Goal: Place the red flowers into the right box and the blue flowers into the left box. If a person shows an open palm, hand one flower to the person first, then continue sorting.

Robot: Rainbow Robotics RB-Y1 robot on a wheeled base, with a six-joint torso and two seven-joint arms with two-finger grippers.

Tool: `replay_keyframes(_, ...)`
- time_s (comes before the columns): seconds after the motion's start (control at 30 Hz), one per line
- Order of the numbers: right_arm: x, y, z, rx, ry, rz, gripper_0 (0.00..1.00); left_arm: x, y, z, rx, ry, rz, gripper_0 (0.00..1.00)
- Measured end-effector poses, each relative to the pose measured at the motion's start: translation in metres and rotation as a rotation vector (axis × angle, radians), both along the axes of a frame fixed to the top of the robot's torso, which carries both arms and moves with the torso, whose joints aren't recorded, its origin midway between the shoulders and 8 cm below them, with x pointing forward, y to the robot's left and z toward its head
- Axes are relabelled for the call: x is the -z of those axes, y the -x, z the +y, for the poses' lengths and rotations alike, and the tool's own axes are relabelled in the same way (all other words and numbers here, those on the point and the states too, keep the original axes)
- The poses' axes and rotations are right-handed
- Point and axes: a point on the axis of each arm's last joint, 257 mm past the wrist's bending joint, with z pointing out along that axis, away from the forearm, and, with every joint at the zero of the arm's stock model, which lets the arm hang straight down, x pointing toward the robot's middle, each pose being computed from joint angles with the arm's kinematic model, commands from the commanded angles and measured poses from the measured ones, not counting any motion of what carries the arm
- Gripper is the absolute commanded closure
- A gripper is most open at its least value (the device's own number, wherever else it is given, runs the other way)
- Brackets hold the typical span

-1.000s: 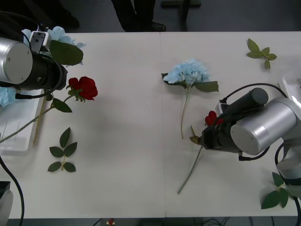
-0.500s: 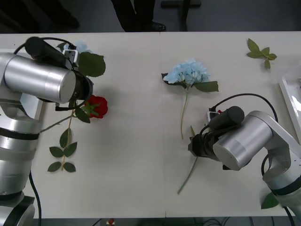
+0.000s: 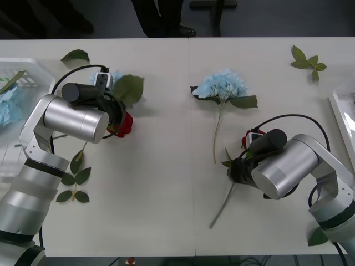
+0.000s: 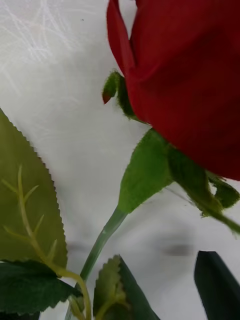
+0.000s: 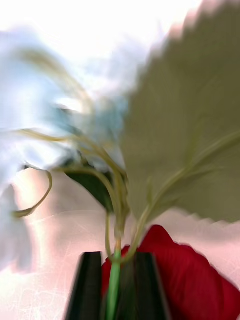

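My left gripper hovers over the table's left part, its black fingers opening around the green stem of a blue flower with a big leaf. Under it lies a red flower; the same red flower fills the space behind the stem. My right gripper is low over another red flower, right of centre, open, one finger beside its stem. A second blue flower lies mid-table. The left box holds a blue flower. The right box shows at the right edge.
Loose green leaf sprigs lie at the far right back, front left and front right, and a single leaf lies beside the left box. A person's dark trousers and shoes stand behind the table.
My left arm has swung right, away from the left box, carrying the blue flower until it is over the red flower. My right arm has closed in over the other red flower.
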Motion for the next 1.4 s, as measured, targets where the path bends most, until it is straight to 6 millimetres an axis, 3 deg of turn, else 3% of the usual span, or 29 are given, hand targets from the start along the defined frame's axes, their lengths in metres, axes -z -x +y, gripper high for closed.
replay_keyframes(0.03, 0.000, 0.000, 0.000, 0.001, 0.001, 0.001, 0.72, 0.002, 0.001, 0.001, -0.001, 0.000, 0.003, 0.00)
replay_keyframes(0.07, 0.000, 0.000, 0.000, 0.001, 0.001, 0.001, 0.83, 0.004, 0.002, 0.001, -0.002, 0.000, 0.005, 0.00)
replay_keyframes(0.2, 0.000, 0.000, 0.000, 0.001, 0.001, 0.001, 0.97, 0.005, 0.003, 0.002, -0.004, 0.001, 0.008, 0.00)
replay_keyframes(0.3, 0.000, 0.000, 0.000, 0.001, 0.001, 0.001, 1.00, 0.007, 0.008, 0.005, -0.013, -0.003, 0.034, 0.00)
replay_keyframes(0.43, 0.000, 0.000, -0.001, 0.001, 0.001, 0.001, 1.00, 0.002, 0.031, 0.013, -0.046, -0.014, 0.129, 0.00)
replay_keyframes(0.63, 0.000, 0.001, -0.003, 0.002, 0.008, 0.004, 1.00, -0.042, 0.066, 0.014, -0.045, 0.013, 0.193, 0.00)
replay_keyframes(0.73, -0.004, 0.001, -0.016, 0.008, 0.047, 0.019, 1.00, -0.065, 0.075, 0.023, -0.035, 0.031, 0.188, 0.00)
replay_keyframes(0.9, -0.046, -0.010, -0.042, 0.020, 0.113, -0.025, 1.00, -0.088, 0.072, 0.055, 0.000, -0.024, 0.146, 0.00)
replay_keyframes(1.03, -0.091, -0.025, -0.071, 0.080, 0.110, -0.075, 1.00, -0.096, 0.053, 0.071, -0.015, -0.043, 0.077, 0.00)
replay_keyframes(1.23, -0.151, -0.044, -0.142, 0.079, 0.163, -0.126, 1.00, -0.078, 0.013, 0.081, -0.026, -0.033, 0.036, 0.00)
replay_keyframes(1.4, -0.178, -0.049, -0.194, 0.137, 0.193, -0.146, 1.00, -0.058, -0.005, 0.062, 0.016, -0.055, 0.040, 0.00)
